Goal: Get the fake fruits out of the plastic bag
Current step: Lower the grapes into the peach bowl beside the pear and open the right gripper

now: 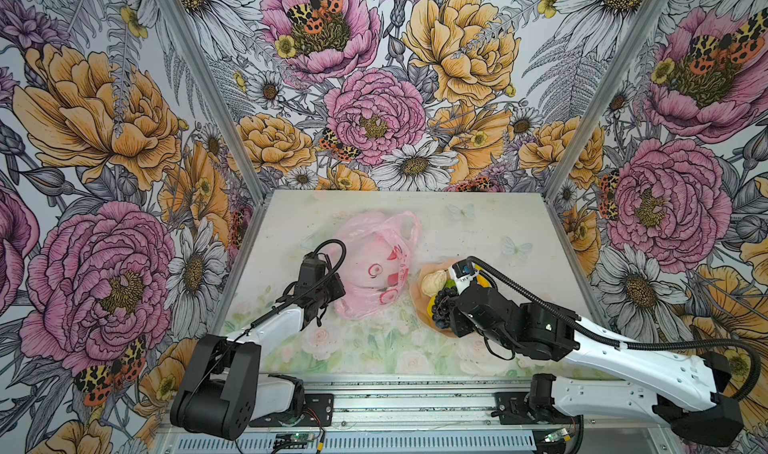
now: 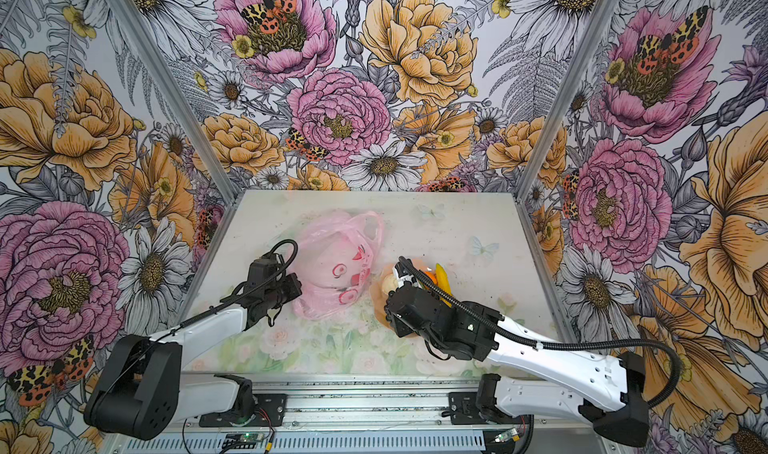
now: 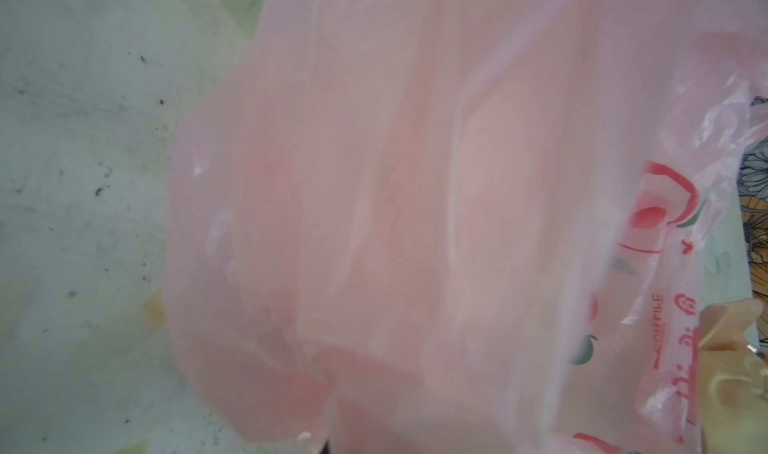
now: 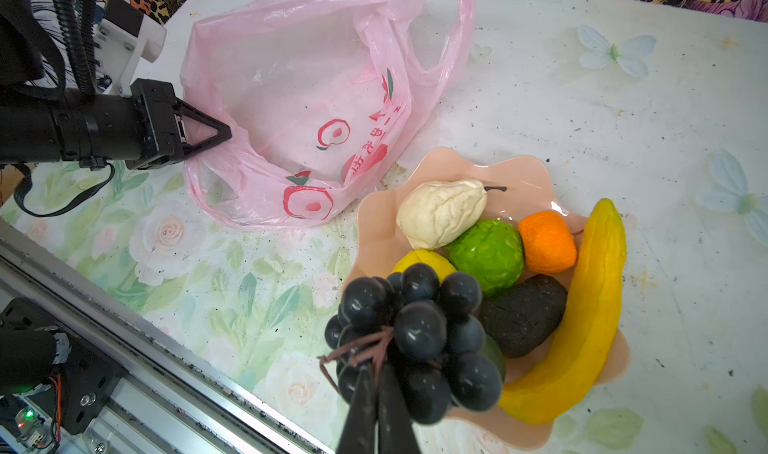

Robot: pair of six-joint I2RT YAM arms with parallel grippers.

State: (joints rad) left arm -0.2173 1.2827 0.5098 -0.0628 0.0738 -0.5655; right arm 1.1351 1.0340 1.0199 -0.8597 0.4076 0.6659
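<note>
Pink, thin and crinkly, the plastic bag (image 4: 299, 98) is seen on the tabletop (image 4: 582, 119) just beside the scalloped plate (image 4: 525, 169), its loop handles turned toward the far wall. No fruit shape can be made out through the translucent film, so it is judged to be empty. The left pincer (image 4: 224, 133) is closed to a point at the bag's edge on the side away from the plate. A fold of film appears to be pinched in it, though the contact is too small to be confirmed. The right pincer (image 4: 376, 371) is clamped narrow on the brown stem of the grape bunch (image 4: 419, 331), which is held over the plate's near rim. Whether the grapes already rest on anything cannot be told. At least seven fake fruits are held in the plate: a cream pear (image 4: 440, 213), a green citrus (image 4: 486, 256), a yellow citrus (image 4: 424, 260) half hidden behind the grapes, an orange (image 4: 546, 242), a dark avocado (image 4: 523, 314), a dark green fruit mostly hidden behind the grapes and a banana (image 4: 582, 319) laid along the rim farthest from the bag. Trouble is most likely to come from the crowding — little bare plate is left, and a bunch let go at the rim could tip outward onto the tabletop or nudge the round citrus loose. The stem is thin and stringy, so strands could catch on the pincer as it opens and the bunch could be dragged back out. The film could also be stretched or torn if the left arm were pulled away while it is pinched — and the bag might be swept against the plate.
</note>
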